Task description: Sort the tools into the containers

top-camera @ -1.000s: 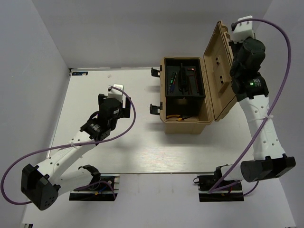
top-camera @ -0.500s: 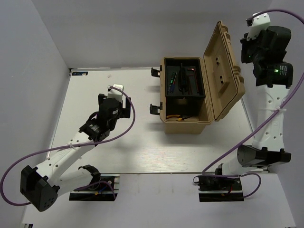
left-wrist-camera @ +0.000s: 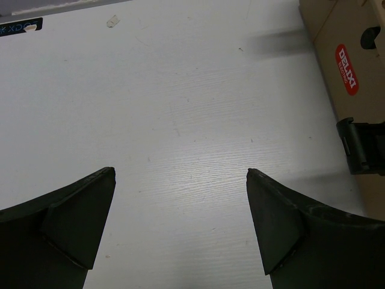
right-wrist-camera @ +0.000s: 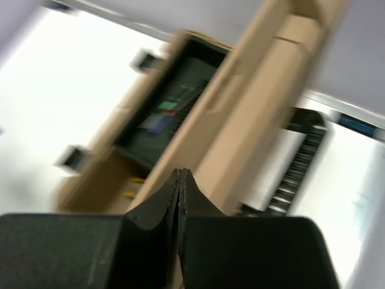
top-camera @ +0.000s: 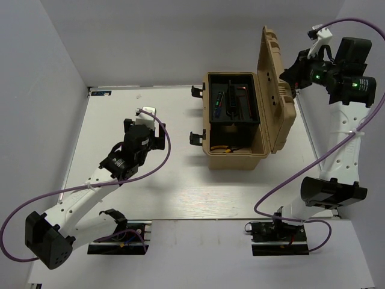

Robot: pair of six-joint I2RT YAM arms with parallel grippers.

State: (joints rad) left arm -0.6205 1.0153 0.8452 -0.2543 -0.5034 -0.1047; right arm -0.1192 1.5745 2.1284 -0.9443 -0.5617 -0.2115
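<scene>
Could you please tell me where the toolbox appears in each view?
Top external: the toolbox stands open, centre-right on the table.
Left wrist: its tan side runs along the right edge.
Right wrist: blurred, it slants across the middle.
Shared landmark: the black latch on the box's side.

Motion smears the right wrist view, so the tan plastic toolbox and its black inner tray show only as streaks. From above, the small hand tools in that tray are too small to tell apart, and the yellow-handled pliers at the box's 6 o'clock end lie clear of it. The left wrist view cuts the toolbox off at 3 o'clock, leaving a red label and a black latch.
</scene>
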